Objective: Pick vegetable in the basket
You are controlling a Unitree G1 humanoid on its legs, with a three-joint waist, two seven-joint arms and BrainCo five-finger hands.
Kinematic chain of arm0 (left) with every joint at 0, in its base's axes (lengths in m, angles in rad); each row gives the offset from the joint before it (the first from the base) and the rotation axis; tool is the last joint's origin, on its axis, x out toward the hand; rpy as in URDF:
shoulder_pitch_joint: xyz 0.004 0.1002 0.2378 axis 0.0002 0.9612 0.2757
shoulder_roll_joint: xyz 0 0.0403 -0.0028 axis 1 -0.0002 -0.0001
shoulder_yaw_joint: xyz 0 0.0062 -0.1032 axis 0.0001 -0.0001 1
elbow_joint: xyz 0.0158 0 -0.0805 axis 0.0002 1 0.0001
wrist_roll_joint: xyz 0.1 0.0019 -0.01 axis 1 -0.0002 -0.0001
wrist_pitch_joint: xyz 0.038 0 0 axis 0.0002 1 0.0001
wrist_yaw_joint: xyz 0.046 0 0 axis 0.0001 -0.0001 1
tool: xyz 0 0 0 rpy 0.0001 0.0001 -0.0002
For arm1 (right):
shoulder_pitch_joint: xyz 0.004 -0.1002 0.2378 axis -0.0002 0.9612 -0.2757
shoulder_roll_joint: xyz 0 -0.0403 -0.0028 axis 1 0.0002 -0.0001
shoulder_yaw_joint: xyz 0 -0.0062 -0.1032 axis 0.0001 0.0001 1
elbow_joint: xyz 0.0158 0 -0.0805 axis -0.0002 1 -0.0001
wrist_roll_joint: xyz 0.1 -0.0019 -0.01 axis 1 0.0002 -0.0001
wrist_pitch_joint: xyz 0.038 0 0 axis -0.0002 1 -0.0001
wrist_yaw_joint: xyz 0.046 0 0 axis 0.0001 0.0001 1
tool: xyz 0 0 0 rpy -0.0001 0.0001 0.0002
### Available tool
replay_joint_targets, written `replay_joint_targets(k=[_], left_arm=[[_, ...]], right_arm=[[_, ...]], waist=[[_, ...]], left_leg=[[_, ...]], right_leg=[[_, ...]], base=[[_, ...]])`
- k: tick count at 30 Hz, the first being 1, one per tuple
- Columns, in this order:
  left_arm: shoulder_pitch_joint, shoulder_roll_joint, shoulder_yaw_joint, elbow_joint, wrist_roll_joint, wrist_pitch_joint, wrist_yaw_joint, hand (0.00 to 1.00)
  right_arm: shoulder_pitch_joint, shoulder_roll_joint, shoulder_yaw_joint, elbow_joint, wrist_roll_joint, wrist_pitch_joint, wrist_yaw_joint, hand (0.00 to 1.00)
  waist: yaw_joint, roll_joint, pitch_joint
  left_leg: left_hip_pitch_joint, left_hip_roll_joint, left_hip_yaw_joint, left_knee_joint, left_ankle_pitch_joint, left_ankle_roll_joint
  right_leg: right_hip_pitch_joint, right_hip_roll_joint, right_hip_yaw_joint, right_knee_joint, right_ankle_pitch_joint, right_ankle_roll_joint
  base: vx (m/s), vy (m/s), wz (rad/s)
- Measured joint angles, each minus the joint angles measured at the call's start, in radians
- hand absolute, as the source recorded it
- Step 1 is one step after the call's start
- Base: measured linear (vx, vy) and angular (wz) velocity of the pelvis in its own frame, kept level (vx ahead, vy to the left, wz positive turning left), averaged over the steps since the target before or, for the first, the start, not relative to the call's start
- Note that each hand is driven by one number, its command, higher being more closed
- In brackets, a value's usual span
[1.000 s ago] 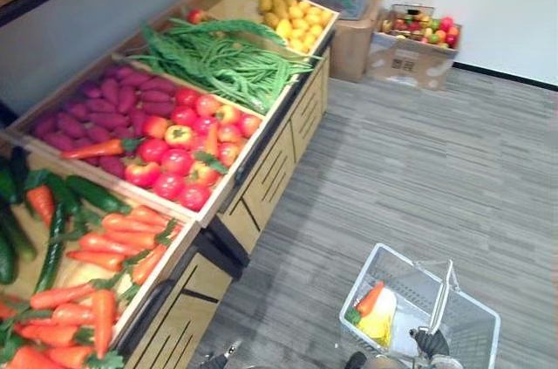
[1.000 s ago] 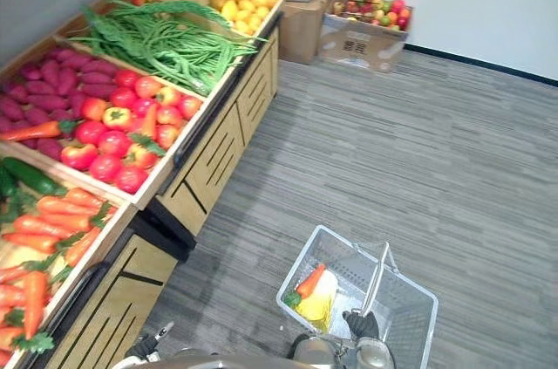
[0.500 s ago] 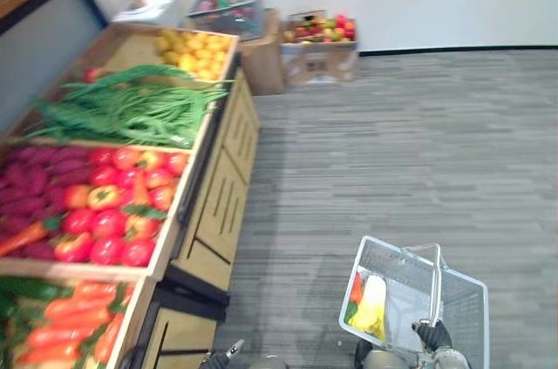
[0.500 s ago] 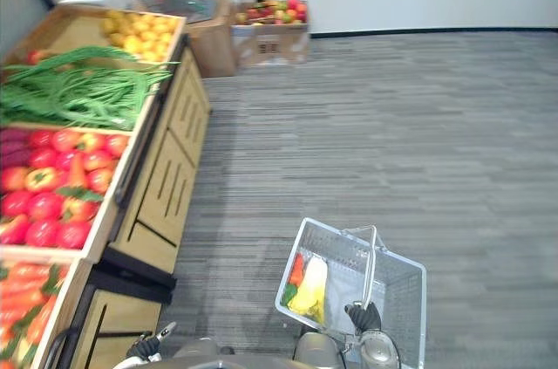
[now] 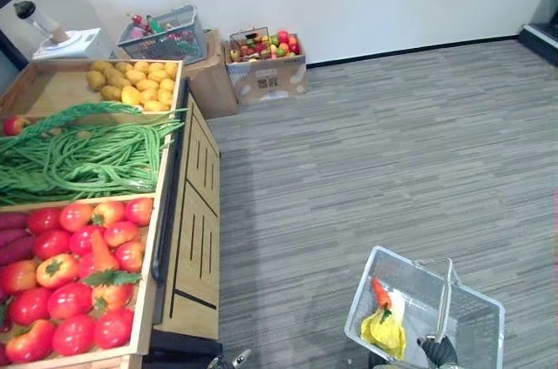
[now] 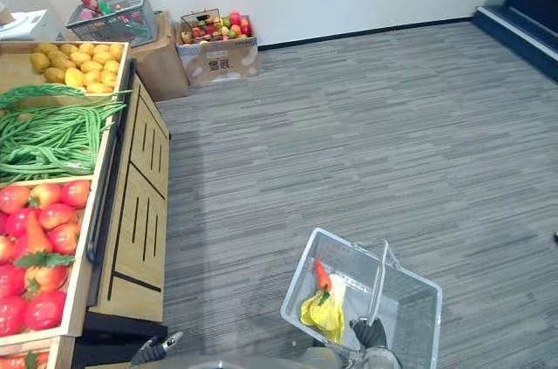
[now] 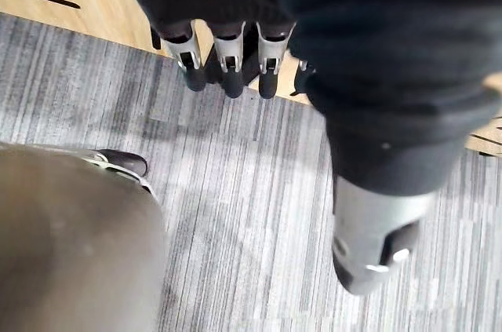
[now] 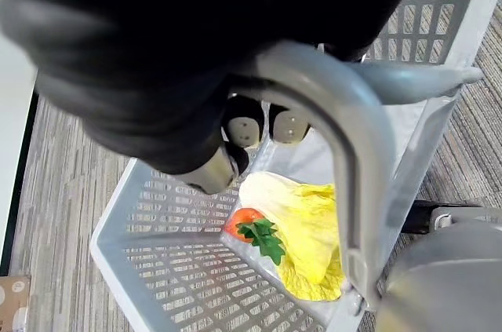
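A light grey plastic basket (image 5: 471, 334) hangs low over the grey floor on my right side. My right hand (image 8: 157, 57) is shut on its grey handle (image 8: 345, 144), with fingers (image 8: 243, 124) curled under the bar. The same hand (image 6: 370, 332) grips the near end of the handle (image 6: 377, 282). Inside the basket lie a small carrot (image 5: 380, 290) and a yellow leafy vegetable (image 5: 386, 327), also seen as the carrot (image 8: 245, 224) and the yellow leaves (image 8: 302, 234). My left hand (image 7: 227, 49) hangs empty beside the stand with straight fingers.
A wooden produce stand (image 5: 196, 238) runs along the left, holding red tomatoes and peppers (image 5: 78, 273), green beans (image 5: 78, 151) and yellow produce (image 5: 131, 85). A cardboard box of fruit (image 5: 266, 68) and a grey plastic basket (image 5: 161, 33) stand by the far wall.
The camera has swung right, so the stand slid left and the carrot bin left the picture. My right hand keeps hold of the basket handle.
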Motion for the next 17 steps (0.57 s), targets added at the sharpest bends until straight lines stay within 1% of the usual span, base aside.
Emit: replay_joint_targets(k=[5, 11, 15, 17], left_arm=[[-0.011, 0.004, 0.0, 0.026, -0.001, 0.0, 0.002, 0.0], [-0.01, 0.012, -0.001, 0.028, -0.01, 0.001, 0.005, 0.0], [-0.01, 0.013, -0.003, 0.028, -0.011, 0.0, 0.005, 0.0], [-0.01, 0.017, -0.011, 0.027, -0.01, -0.001, 0.002, 0.0]], right_arm=[[-0.006, 0.003, 0.003, 0.035, 0.001, 0.003, -0.003, 1.0], [-0.004, 0.022, -0.002, 0.038, 0.007, 0.015, -0.01, 1.0], [-0.004, 0.022, -0.003, 0.038, 0.022, 0.023, -0.018, 1.0], [-0.002, 0.022, -0.005, 0.04, 0.025, 0.027, -0.024, 1.0]], waist=[[-0.001, -0.008, -0.002], [0.002, -0.032, -0.007], [0.004, -0.033, -0.006], [0.005, -0.032, -0.007]], left_leg=[[0.013, -0.004, 0.0, 0.001, 0.0, 0.001], [0.022, -0.005, -0.011, 0.004, -0.001, 0.001], [0.016, -0.002, -0.028, 0.004, -0.001, 0.002], [0.008, 0.003, -0.036, 0.004, -0.008, 0.013]], right_leg=[[0.032, -0.003, -0.01, -0.066, 0.048, -0.004], [0.054, -0.005, -0.037, -0.079, 0.049, -0.005], [0.055, -0.002, -0.058, -0.084, 0.049, -0.005], [0.052, 0.004, -0.068, -0.085, 0.049, -0.004]], base=[[0.02, -0.002, -0.15], [-0.04, -0.033, 0.05], [-0.1, -0.07, 0.06], [-0.09, -0.055, 0.12]])
